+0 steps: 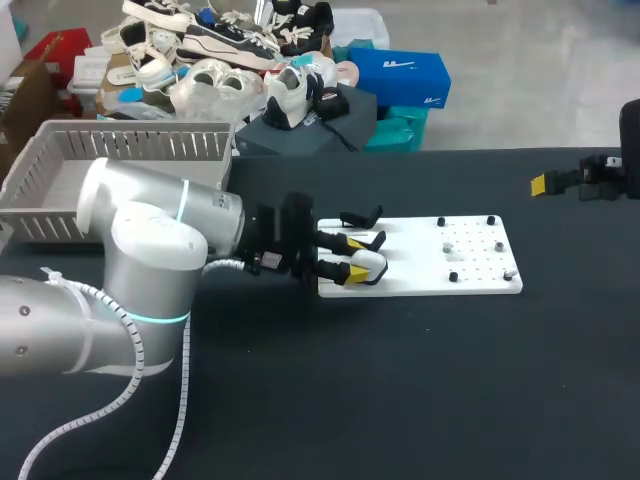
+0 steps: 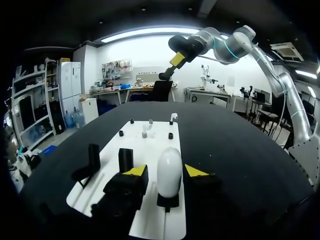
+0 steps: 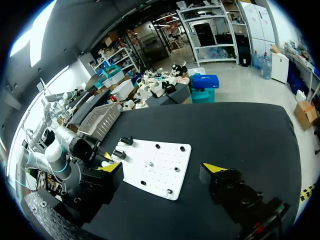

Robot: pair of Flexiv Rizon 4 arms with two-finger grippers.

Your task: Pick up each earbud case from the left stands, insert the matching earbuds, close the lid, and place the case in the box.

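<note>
A white earbud case (image 2: 169,172) stands upright on a black stand at the near left end of the white board (image 2: 150,145). My left gripper (image 2: 165,171) is open, with one yellow tip on each side of the case and a narrow gap showing on at least one side. In the head view the left gripper (image 1: 345,257) is level with the case (image 1: 370,262) on the board (image 1: 420,275). Two empty black stands (image 2: 92,160) are beside it. My right gripper (image 3: 162,168) is open and empty, and it sits off the board at the table's far right (image 1: 545,183).
A grey slatted basket (image 1: 60,150) stands at the table's back left, behind my left arm. Small black pegs (image 1: 453,276) and a few small pale pieces (image 1: 447,245) sit at the board's right end. Black tabletop (image 1: 420,400) stretches in front.
</note>
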